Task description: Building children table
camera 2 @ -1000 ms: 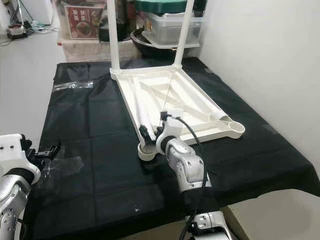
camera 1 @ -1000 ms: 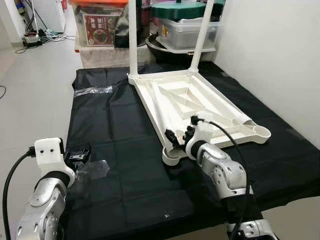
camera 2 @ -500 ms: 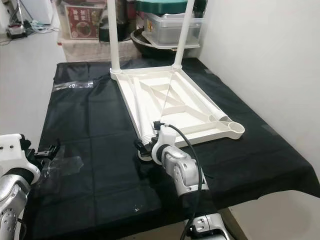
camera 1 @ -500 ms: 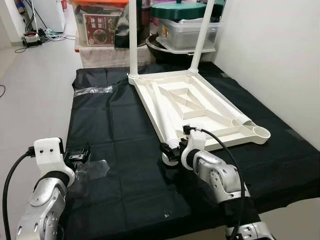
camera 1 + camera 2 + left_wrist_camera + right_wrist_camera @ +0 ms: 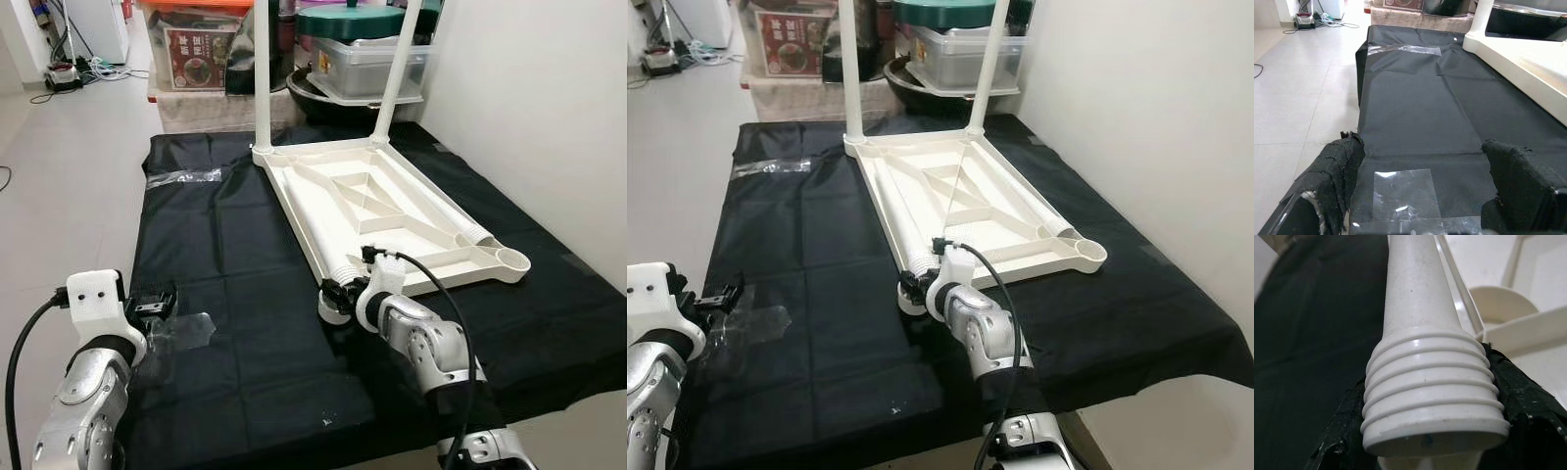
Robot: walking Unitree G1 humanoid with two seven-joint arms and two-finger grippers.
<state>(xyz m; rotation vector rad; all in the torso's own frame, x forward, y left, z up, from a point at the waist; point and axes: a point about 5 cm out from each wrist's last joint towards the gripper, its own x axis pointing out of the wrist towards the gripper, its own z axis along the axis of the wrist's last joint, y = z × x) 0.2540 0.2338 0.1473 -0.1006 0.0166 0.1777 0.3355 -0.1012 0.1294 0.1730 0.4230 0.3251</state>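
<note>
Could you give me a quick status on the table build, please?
Right gripper shut on loose table leg at its threaded end, by the near corner socket. Left gripper open, idle over the black cloth. Two legs already standing on upturned tabletop.

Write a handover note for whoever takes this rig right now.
Right gripper: shut on the threaded end of a loose table leg, at the near left corner of the upside-down tabletop.
Left gripper: open, holding nothing, hovering over the black cloth near a clear plastic sheet.
Done: two legs stand screwed into the far corners.
Left: stand the held leg in its near left socket; the near right socket is still bare.
</note>
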